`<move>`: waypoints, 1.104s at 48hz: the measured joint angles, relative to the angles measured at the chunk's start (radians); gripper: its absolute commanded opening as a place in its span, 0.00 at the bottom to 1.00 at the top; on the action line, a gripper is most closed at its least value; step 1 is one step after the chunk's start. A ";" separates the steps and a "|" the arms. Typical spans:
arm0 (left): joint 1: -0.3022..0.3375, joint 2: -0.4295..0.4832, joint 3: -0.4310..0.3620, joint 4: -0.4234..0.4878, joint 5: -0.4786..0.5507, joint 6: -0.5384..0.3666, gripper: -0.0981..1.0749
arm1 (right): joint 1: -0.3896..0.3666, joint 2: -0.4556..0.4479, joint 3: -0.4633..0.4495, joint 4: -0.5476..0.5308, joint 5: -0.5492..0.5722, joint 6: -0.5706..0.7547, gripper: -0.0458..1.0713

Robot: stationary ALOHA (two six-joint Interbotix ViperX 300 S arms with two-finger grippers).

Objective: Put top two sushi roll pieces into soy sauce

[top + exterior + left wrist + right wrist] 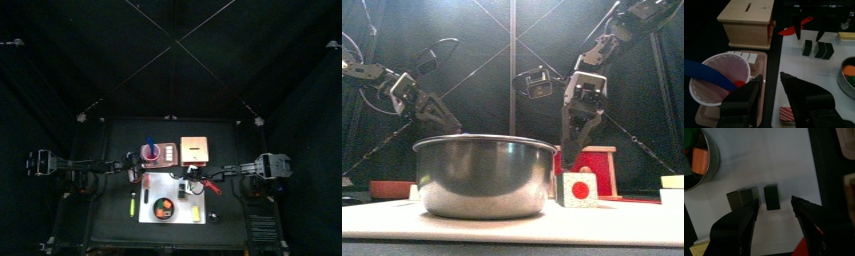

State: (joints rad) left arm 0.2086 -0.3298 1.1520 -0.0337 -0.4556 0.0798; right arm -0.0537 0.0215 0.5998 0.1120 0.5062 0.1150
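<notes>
Directly beneath the right gripper [773, 204], whose jaws are spread wide and grasp nothing, three dark sushi roll pieces are seen standing on a white mat [764, 158]. A single piece [771, 196] is lined up just ahead of the gap between the jaws, while a pair of pieces [743, 199] stands pressed together just to one side of it, ahead of one fingertip. No piece is touched yet, and none has been carried to any sauce. The rolls are judged to be light, hard toy blocks, with a smooth dark wrap that could slip and a filling that is only printed on; a firm hold across the flat wrapped sides, low and near the middle of a piece, is therefore thought safest, and the single piece is likely to be freed more easily than the two that touch. Beyond the pieces, farther from the claw, a metal pot [712, 163] holding orange and green items is set at the mat's edge. Well away, the left gripper [771, 76] is held with its jaws apart and empty above a tray [759, 60] bearing a white cup [717, 75], with a wooden box [747, 22] past that. Which vessel holds the soy sauce cannot be told from these views.
</notes>
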 measured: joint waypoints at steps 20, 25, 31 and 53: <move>0.002 0.000 0.011 -0.005 0.000 0.000 0.73 | -0.002 0.063 -0.002 -0.006 -0.031 0.002 0.71; 0.002 0.000 0.014 -0.009 0.000 0.000 0.73 | -0.003 0.072 -0.002 -0.006 -0.034 0.002 0.63; 0.002 0.000 0.018 -0.018 0.000 -0.002 0.73 | -0.003 0.078 -0.009 -0.005 -0.044 0.005 0.60; 0.002 0.000 0.020 -0.023 0.002 0.003 0.73 | 0.092 0.017 -0.178 0.012 -0.021 0.005 0.60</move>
State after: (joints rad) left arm 0.2102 -0.3298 1.1720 -0.0568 -0.4541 0.0828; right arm 0.0383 0.0383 0.4218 0.1243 0.4847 0.1197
